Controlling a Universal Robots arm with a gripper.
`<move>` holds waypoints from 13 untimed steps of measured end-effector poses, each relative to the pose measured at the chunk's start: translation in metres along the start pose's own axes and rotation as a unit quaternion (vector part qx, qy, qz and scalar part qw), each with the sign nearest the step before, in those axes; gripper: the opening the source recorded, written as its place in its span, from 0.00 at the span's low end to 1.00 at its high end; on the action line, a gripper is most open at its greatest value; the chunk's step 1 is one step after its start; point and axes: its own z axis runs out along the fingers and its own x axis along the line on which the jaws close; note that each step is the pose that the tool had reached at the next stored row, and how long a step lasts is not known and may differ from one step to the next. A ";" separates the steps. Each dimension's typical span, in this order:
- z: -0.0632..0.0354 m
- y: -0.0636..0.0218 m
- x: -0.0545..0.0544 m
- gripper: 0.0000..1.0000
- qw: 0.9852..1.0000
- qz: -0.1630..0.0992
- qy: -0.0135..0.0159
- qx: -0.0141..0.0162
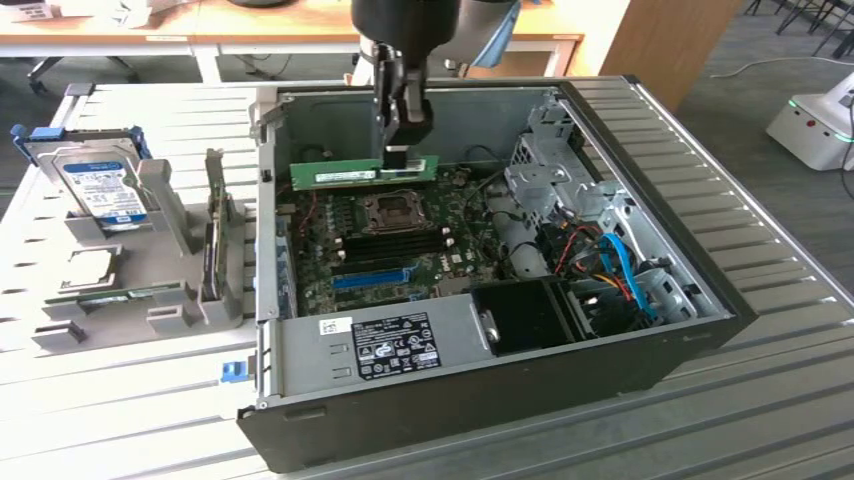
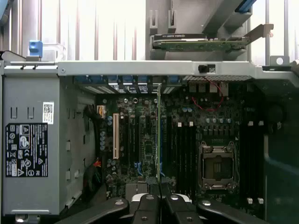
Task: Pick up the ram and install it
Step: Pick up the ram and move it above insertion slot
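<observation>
The pincer (image 1: 404, 155) is clamped on the ram (image 1: 350, 173), holding it level above the motherboard (image 1: 441, 255) inside the open computer case (image 1: 467, 405). The wrist view presents the stick edge-on beside the CPU socket (image 2: 216, 165); the exterior view adds a hard drive (image 1: 104, 190) on the counter (image 1: 134, 420).

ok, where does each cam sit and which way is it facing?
Exterior view: off the arm, raised, looking down slantwise into the open PC case; the gripper shows, holding the ram.
Wrist view: on the wrist, looking along the gripper into the case at the motherboard; its fingers show.
Shared: the ram, the CPU socket, the motherboard.
</observation>
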 end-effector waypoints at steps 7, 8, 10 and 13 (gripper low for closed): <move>-0.0003 -0.0209 0.000 0.12 1.000 0.000 0.000 0.000; -0.0004 -0.0237 0.000 0.12 1.000 0.000 0.000 0.000; -0.0005 -0.0293 -0.001 0.12 1.000 0.000 0.000 0.000; -0.0007 -0.0327 -0.001 0.12 1.000 0.000 0.000 0.000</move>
